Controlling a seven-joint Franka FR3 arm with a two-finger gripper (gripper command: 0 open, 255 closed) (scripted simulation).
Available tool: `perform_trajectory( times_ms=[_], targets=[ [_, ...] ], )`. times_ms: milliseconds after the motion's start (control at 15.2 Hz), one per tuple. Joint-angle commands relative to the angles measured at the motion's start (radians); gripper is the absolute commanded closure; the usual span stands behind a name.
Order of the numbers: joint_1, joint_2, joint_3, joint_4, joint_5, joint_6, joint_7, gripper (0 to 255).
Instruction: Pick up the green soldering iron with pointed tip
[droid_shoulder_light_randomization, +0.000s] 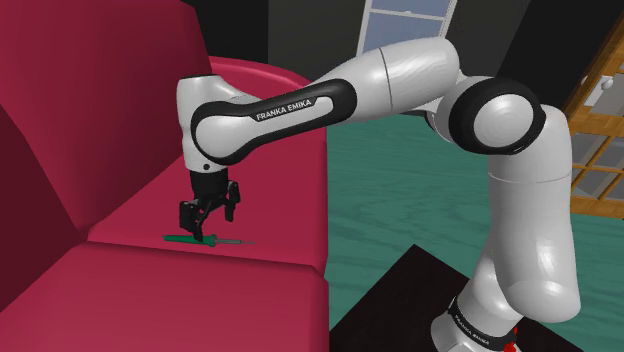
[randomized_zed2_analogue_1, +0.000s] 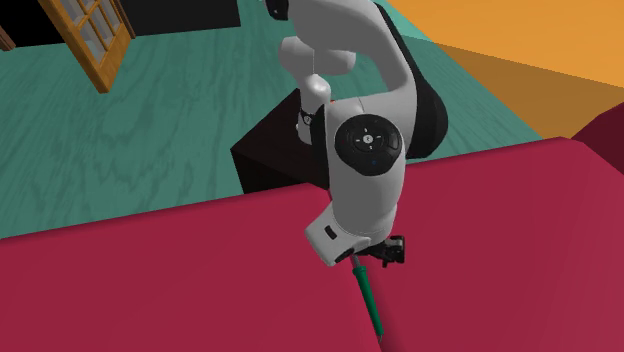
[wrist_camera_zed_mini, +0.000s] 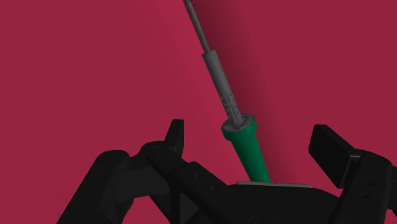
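The claw (wrist_camera_zed_mini: 251, 145) is wide open and holds nothing. Its two fingers (wrist_camera_zed_mini: 331, 149) stand either side of the iron (wrist_camera_zed_mini: 249, 156), with a plain gap of red between each one and the green handle, so nothing is clasped. In the shoulder view the claw (droid_shoulder_light_randomization: 208, 224) hangs straight down over the iron (droid_shoulder_light_randomization: 205, 240), its fingertips close to the handle's level. I cannot tell from there whether they touch the cushion.

The iron lies flat on the red sofa (droid_shoulder_light_randomization: 150, 290), which bears it from beneath. Its grey shaft and pointed tip run out ahead of the claw, and the green handle runs back under the palm. In the second exterior view the iron (randomized_zed2_analogue_1: 368, 296) juts out from under the wrist, just beside the claw (randomized_zed2_analogue_1: 385, 254).

As I judge it, the approach is done: the claw is lined up across the handle and low enough to take it. The grasp itself is not yet made, and the lift is left too.

Above the iron the white arm (droid_shoulder_light_randomization: 400, 85) reaches in. Well apart from the iron, past the sofa's edge, is the green floor (droid_shoulder_light_randomization: 400, 190).
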Motion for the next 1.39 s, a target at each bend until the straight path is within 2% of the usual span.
perform_trajectory(
  times_ms=[0, 462, 528, 1122, 1320],
  targets=[
    [0.005, 0.014, 0.001, -0.003, -0.003, 0.016, 0.002, 0],
    [0.007, 0.039, -0.004, -0.042, -0.010, 0.079, 0.001, 0],
    [0.007, 0.039, -0.004, -0.043, -0.010, 0.079, 0.000, 255],
    [0.007, 0.039, -0.004, -0.042, -0.010, 0.079, 0.001, 255],
    [0.006, 0.025, -0.001, -0.022, -0.006, 0.045, 0.001, 255]
  ],
)
